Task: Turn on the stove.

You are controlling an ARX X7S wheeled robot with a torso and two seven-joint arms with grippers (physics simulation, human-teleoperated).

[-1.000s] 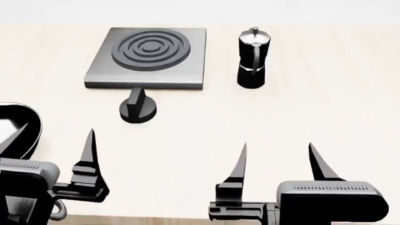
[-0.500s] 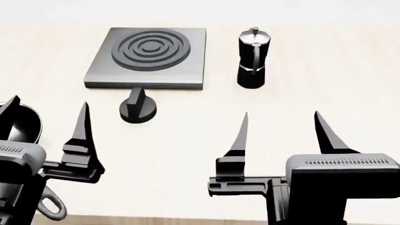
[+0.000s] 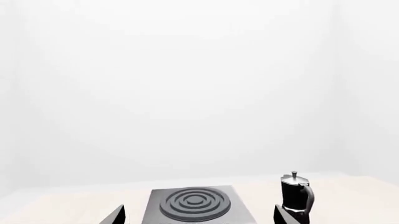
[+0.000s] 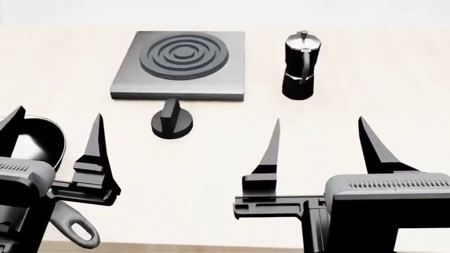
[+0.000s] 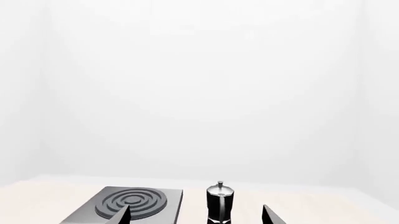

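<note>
The stove (image 4: pixel 181 66) is a flat grey metal slab with dark concentric rings, at the table's far middle. Its small black finned knob (image 4: pixel 172 120) stands on the table just in front of the slab. My left gripper (image 4: pixel 56 115) is open and empty, held above the table to the near left of the knob. My right gripper (image 4: pixel 319 122) is open and empty, to the near right of the knob. The stove also shows far ahead between the fingertips in the left wrist view (image 3: pixel 194 205) and in the right wrist view (image 5: pixel 131 203). The knob is hidden in both wrist views.
A black moka pot (image 4: pixel 299 66) stands to the right of the stove; it also shows in the left wrist view (image 3: pixel 296 196) and the right wrist view (image 5: pixel 219 203). A black frying pan (image 4: pixel 39 142) lies under my left gripper, its handle (image 4: pixel 74 226) at the table's near edge.
Both grippers have risen and stay open. The head view has shifted, so the stove, knob and moka pot sit a little further right in it, and more of the frying pan shows.
</note>
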